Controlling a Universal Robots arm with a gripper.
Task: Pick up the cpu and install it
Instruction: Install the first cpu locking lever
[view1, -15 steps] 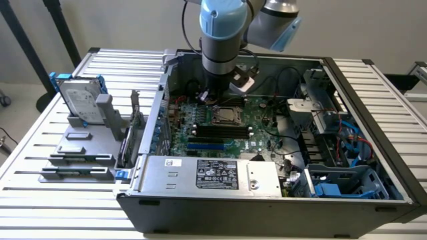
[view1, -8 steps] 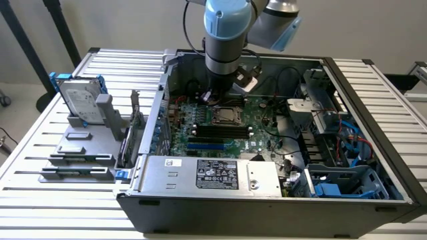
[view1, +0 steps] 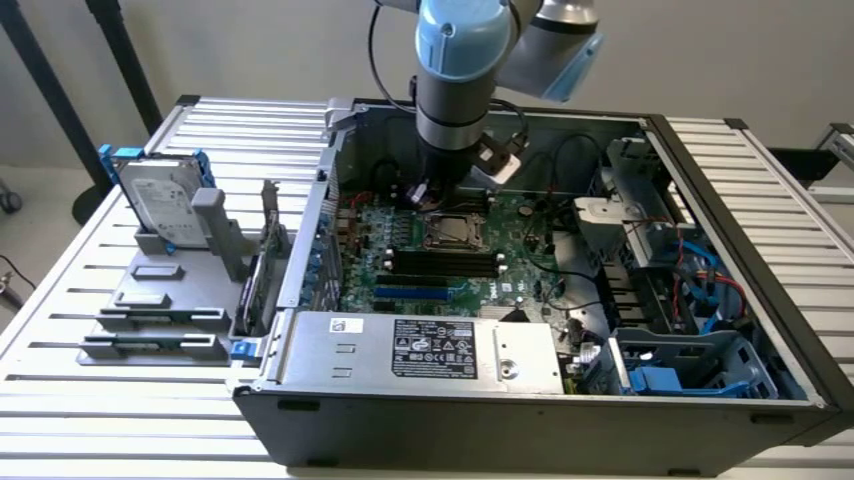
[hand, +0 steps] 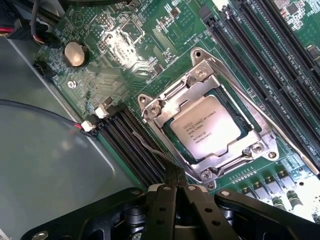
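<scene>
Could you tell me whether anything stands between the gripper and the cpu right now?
The socket's metal lever and frame do. In the wrist view the cpu lies flat in its socket, silver top exposed inside the metal retention frame. The gripper is shut and empty, hanging over the black memory slots beside the socket, with the lever and the frame's edge between it and the cpu.

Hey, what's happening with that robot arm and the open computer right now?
The robot arm is reaching into the open computer case, above the green motherboard. The cpu already sits in its metal socket frame. The claw is shut and empty, hovering just beside the socket. A hard drive stands outside the case on a grey rack.
</scene>
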